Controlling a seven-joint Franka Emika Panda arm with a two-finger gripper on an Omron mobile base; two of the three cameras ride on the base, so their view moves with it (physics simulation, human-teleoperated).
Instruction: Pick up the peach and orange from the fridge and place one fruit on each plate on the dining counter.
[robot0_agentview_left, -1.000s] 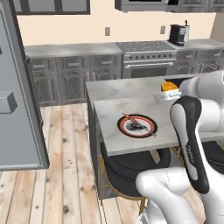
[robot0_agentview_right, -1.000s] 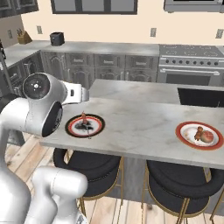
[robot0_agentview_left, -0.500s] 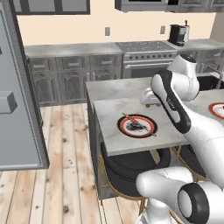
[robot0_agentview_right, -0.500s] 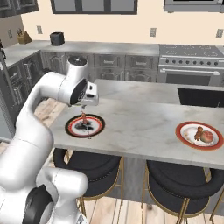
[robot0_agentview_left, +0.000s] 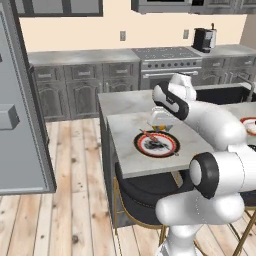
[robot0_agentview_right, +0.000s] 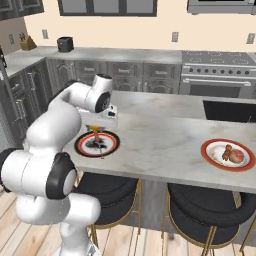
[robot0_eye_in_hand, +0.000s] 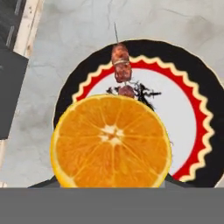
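gripper (robot0_agentview_right: 96, 131): hangs over near plate, shut on the orange; fruit sits between the tips in hand view
orange (robot0_eye_in_hand: 111, 141): held above plate, not yet set down; cut face w/ segments toward hand cam, covers lower half of plate there
near plate (robot0_agentview_left: 156, 143): on dining counter (robot0_agentview_right: 165, 140) near its end, above a stool; already carries a meat skewer (robot0_eye_in_hand: 122, 70) + dark scraps in centre
far plate (robot0_agentview_right: 228, 154): well apart along same counter; holds a reddish-pink round fruit, prob the peach (robot0_agentview_right: 237, 157), beside a brownish bit
step: lowering orange to plate, release to follow, prob last step
risk 1: round fruit let go from height → rolls off plate onto slab or off counter edge, since plate is near the end
risk 2: orange lands on skewer, tips sideways, ends on rim not centre
risk 3: tips pushed too low → nudge plate or skewer
fridge (robot0_agentview_left: 22, 100): grey door at left edge of left base view, well away from arm
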